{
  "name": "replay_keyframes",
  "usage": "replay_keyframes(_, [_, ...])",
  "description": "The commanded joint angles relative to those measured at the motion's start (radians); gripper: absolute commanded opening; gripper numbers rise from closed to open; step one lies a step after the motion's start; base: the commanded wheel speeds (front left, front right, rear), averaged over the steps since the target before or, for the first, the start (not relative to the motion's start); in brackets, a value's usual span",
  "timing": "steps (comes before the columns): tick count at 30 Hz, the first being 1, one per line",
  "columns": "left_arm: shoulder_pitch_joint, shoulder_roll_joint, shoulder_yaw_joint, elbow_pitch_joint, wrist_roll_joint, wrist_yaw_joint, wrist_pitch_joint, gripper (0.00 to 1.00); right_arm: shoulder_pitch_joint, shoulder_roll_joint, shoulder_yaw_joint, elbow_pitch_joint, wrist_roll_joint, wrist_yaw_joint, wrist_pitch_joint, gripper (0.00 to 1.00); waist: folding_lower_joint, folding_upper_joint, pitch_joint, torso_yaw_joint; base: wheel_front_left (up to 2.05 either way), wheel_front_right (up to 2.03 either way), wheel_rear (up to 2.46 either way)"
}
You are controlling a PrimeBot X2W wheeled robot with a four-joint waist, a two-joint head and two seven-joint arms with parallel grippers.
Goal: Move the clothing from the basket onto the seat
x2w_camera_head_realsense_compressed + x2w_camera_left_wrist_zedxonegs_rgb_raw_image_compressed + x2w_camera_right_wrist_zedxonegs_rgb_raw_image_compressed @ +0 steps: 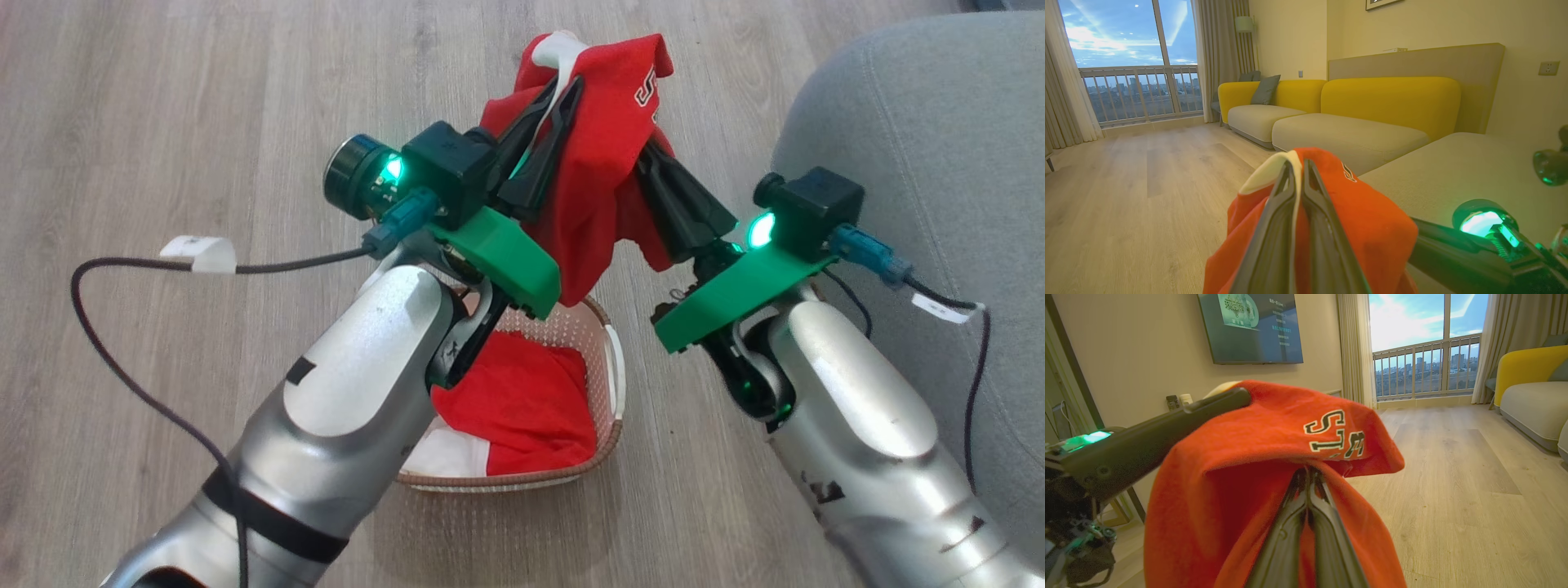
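One red garment (600, 163) with white trim and lettering hangs in the air above the basket, held between both grippers. My left gripper (569, 82) is shut on its white-edged top, seen close in the left wrist view (1298, 163). My right gripper (655, 163) is shut on the cloth's right side, its tips buried in a red fold (1308, 470). A second red garment (522, 400) with a white band lies in the cream basket (608, 343) on the floor, partly hidden by my left forearm. The grey seat (922, 122) rises at the right, beside my right arm.
The basket stands on a pale wooden floor (163, 122). A black cable (122, 269) loops over the floor at the left. A yellow sofa (1388, 102) lines the wall, and a wall screen (1249, 326) and balcony window (1425, 355) lie farther off.
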Motion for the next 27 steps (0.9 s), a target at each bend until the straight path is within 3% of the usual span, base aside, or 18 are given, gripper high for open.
replay_keyframes(1, [-0.036,0.014,0.039,-0.031,0.011,0.000,-0.010,0.00,-0.007,0.019,-0.003,-0.041,-0.008,0.000,-0.006,0.00,0.0000,-0.0001,0.002,-0.002,0.00,0.00,0.00])
replay_keyframes(2, [-0.037,0.014,0.040,-0.029,0.012,-0.001,-0.010,0.13,-0.004,0.019,-0.010,-0.048,-0.010,0.000,-0.006,0.00,0.0000,-0.0001,0.005,-0.004,0.00,0.00,0.00])
replay_keyframes(3, [-0.037,0.014,0.041,-0.027,0.015,-0.001,-0.010,0.73,-0.001,0.018,-0.019,-0.057,-0.014,0.000,-0.006,0.00,0.0000,-0.0001,0.008,-0.006,0.00,0.00,0.00])
replay_keyframes(4, [-0.037,0.014,0.044,-0.027,0.017,-0.001,-0.010,1.00,0.002,0.017,-0.027,-0.067,-0.018,0.000,-0.006,0.00,0.0000,-0.0001,0.010,-0.009,0.00,0.00,0.00])
replay_keyframes(16, [-0.018,0.014,0.084,0.010,0.046,-0.022,-0.010,1.00,0.010,0.021,-0.082,-0.143,-0.057,0.000,-0.006,0.00,0.0000,-0.0001,0.031,-0.103,0.00,0.00,0.00])
replay_keyframes(27, [0.008,0.014,0.108,0.071,0.076,-0.052,-0.010,1.00,0.005,0.025,-0.096,-0.170,-0.059,0.000,-0.006,0.00,0.0000,-0.0001,0.038,-0.254,0.00,0.00,0.00])
